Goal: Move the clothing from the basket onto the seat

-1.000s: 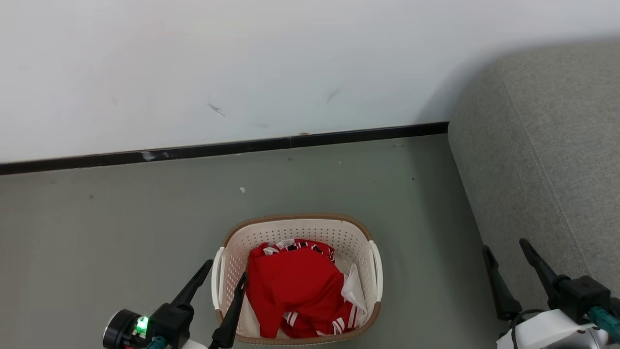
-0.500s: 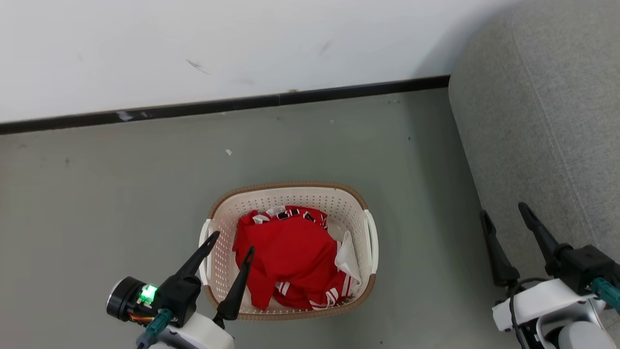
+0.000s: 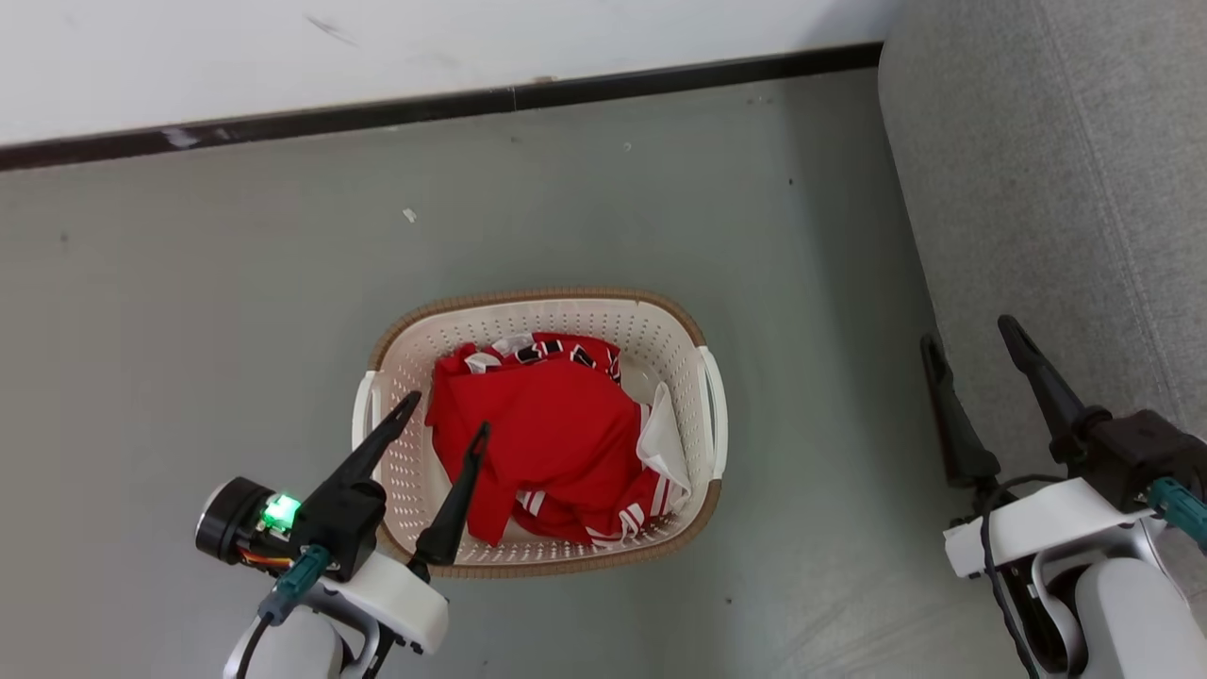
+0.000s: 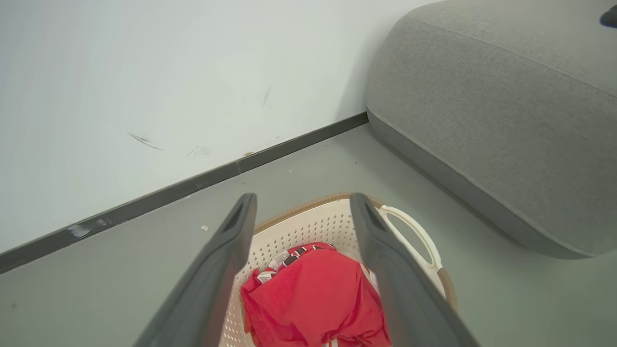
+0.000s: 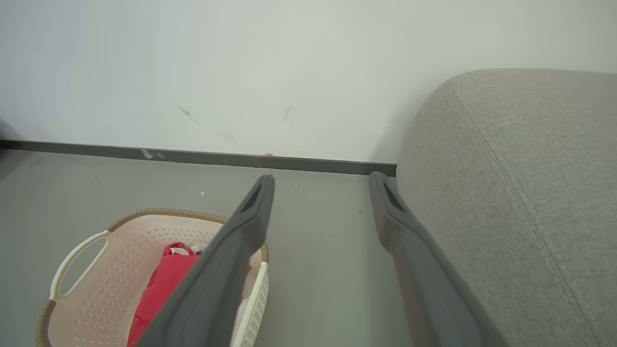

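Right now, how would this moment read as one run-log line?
stage: pre-grasp | left claw: open, above cream perforated plastic basket | right claw: open, beside grey fabric sofa | red white-striped clothing: in basket, not held

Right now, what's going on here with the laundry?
Nothing is held yet. The red clothing lies heaped in the basket on the floor. The left hand hovers open by the basket's left side; the right hand is open beside the seat.

Grey floor (image 3: 189, 311) spans the frame's centre; along the top, a black skirting board (image 3: 377, 112) edges a scuffed white wall (image 3: 236, 57)
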Motion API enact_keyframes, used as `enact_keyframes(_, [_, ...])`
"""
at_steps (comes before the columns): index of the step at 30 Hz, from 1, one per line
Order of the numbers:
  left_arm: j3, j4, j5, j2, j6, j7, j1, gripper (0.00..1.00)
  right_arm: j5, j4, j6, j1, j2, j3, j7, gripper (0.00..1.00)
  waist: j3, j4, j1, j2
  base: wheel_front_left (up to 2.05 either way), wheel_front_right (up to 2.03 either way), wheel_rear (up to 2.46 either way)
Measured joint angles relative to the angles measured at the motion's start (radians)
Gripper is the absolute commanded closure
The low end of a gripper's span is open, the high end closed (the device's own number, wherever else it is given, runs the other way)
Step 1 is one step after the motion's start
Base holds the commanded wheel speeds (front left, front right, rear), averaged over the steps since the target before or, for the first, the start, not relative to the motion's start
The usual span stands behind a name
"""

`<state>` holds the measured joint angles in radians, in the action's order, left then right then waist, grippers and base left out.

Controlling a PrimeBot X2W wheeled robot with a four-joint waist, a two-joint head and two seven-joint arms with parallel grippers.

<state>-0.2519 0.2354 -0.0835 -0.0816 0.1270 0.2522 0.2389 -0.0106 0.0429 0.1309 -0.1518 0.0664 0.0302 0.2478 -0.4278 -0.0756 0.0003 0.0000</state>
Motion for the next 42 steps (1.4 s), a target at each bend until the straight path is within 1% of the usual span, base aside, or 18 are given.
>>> enact_keyframes(18, [-0.012,0.045,0.033,-0.021,0.0,0.0,0.124,0.0,0.0,-0.002,0.0,-0.117,-0.001,-0.021,0.0,0.0,-0.15,-0.023,-0.0001,0.0,0.0,0.0,0.0])
enact_keyframes(32, [-0.011,0.1,0.034,-0.023,0.0,0.0,0.191,0.0,0.0,-0.002,0.0,-0.184,-0.002,-0.032,0.0,0.0,-0.248,-0.039,-0.0001,0.0,0.0,0.0,0.0])
enact_keyframes(37, [-0.019,0.148,0.034,-0.021,0.0,-0.002,0.21,0.0,0.0,-0.002,0.0,-0.215,-0.003,-0.041,0.0,0.0,-0.281,-0.043,-0.0001,0.0,0.0,0.0,0.0])
enact_keyframes(42, [-0.028,0.191,0.035,-0.02,0.0,-0.03,0.252,0.0,0.0,-0.003,0.0,-0.248,-0.003,-0.045,0.0,0.0,-0.311,-0.048,-0.0001,0.0,0.0,0.0,0.0])
